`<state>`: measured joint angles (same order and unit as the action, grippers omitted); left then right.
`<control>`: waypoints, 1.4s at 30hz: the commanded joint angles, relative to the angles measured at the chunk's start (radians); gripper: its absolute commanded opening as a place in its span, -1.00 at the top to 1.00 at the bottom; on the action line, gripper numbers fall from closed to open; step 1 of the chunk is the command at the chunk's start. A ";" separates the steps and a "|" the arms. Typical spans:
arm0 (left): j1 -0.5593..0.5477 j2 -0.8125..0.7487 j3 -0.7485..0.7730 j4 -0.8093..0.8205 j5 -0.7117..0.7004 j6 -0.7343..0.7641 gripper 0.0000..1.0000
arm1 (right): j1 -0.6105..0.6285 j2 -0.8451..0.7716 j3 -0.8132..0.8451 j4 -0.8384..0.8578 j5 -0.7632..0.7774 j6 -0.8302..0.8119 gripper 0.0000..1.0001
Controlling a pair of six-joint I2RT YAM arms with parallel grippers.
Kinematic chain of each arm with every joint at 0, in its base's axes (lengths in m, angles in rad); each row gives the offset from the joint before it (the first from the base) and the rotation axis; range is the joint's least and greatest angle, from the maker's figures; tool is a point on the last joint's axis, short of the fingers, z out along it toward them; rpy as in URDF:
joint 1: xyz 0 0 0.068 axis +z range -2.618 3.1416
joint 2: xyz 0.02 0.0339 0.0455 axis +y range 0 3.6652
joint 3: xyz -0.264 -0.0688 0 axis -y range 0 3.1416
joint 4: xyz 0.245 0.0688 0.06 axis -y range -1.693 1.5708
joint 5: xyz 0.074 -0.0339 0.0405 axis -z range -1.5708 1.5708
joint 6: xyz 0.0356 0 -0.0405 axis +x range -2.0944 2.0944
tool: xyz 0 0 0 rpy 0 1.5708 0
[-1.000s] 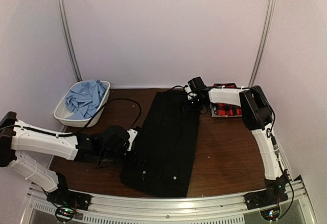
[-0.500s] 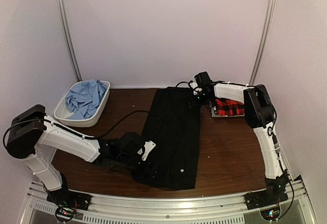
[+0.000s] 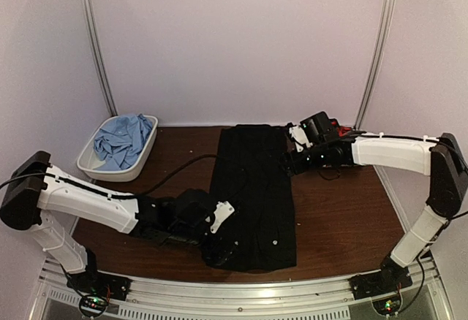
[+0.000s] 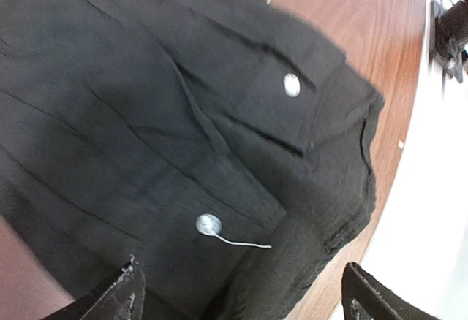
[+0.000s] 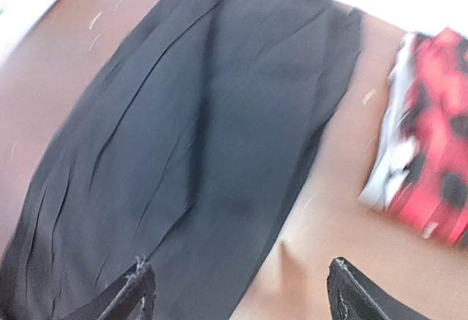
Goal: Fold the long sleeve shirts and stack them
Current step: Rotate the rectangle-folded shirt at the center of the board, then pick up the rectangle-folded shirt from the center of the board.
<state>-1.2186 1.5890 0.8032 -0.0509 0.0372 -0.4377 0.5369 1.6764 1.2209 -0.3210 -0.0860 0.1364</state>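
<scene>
Long black collared cloth shirt (image 3: 252, 188) lies flat mid brown tabletop (image 3: 336, 210). L pincer (image 4: 245, 296) apart over near end, R pincer (image 5: 238, 291) apart by far end (both empty). Judgement: pinch corners squarely, fold w/ edges aligned.

We see the black shirt (image 4: 146, 115) spread creased across the brown table (image 4: 365, 13), one corner of it lying close to the table's pale edge. An upper button (image 4: 291, 85) sits on a folded flap. A lower button (image 4: 208, 224) trails a loose white thread (image 4: 245, 243). Our left gripper (image 4: 238, 302) has its fingertips (image 4: 124, 298) wide apart over the cloth.
</scene>
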 commanded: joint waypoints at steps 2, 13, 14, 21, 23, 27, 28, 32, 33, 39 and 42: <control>0.003 -0.110 -0.049 0.024 -0.114 0.155 -0.94 | 0.195 -0.221 -0.260 -0.012 0.081 0.084 -0.63; 0.003 -0.194 -0.222 0.106 -0.092 0.302 -0.93 | 0.479 -0.503 -0.526 -0.055 0.112 0.300 -0.63; 0.002 -0.199 -0.234 0.115 -0.089 0.303 -0.92 | 0.485 -0.506 -0.537 -0.053 0.109 0.307 -0.62; 0.002 -0.203 -0.262 0.183 -0.037 0.353 -0.91 | 0.500 -0.486 -0.572 -0.006 0.088 0.324 -0.61; 0.002 -0.186 -0.259 0.194 -0.037 0.373 -0.91 | 0.502 -0.480 -0.575 -0.006 0.061 0.323 -0.60; 0.002 -0.124 -0.233 0.195 -0.002 0.405 -0.90 | 0.505 -0.486 -0.588 -0.008 0.044 0.325 -0.60; 0.002 -0.099 -0.227 0.196 0.002 0.408 -0.89 | 0.504 -0.487 -0.589 -0.011 0.045 0.327 -0.60; 0.003 -0.049 -0.216 0.201 0.016 0.400 -0.84 | 0.505 -0.501 -0.600 -0.025 0.051 0.341 -0.59; 0.002 -0.041 -0.218 0.203 0.018 0.396 -0.83 | 0.505 -0.506 -0.605 -0.024 0.049 0.346 -0.59; 0.003 -0.024 -0.246 0.225 0.032 0.361 -0.35 | 0.535 -0.556 -0.659 -0.008 0.022 0.408 -0.54; 0.002 -0.035 -0.267 0.242 0.027 0.340 0.11 | 0.579 -0.586 -0.671 -0.026 0.054 0.428 -0.53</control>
<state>-1.2182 1.5558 0.5610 0.1383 0.0502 -0.0750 1.0683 1.1366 0.5690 -0.3424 -0.0505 0.5148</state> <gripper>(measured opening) 0.547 0.767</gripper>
